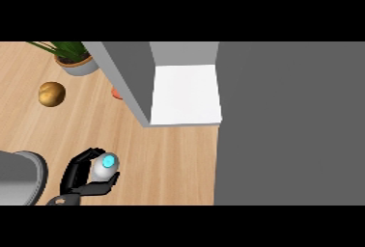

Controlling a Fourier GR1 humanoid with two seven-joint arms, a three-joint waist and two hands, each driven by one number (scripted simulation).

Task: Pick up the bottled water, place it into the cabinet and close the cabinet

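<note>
Left hand point(80, 176) at lower left of the wooden table point(164, 159), fingers and thumb curled round the bottled water point(104, 168); blue cap faces up. Bottle well short of the open cabinet point(184, 94), whose white shelf shows. Beyond cabinet's left wall: potted plant point(73, 58), brown potato point(52, 93).

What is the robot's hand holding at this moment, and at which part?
The left hand holds the water bottle. Its fingers and thumb curl round the bottle's body, below the blue cap. The right hand is not visible.
</note>
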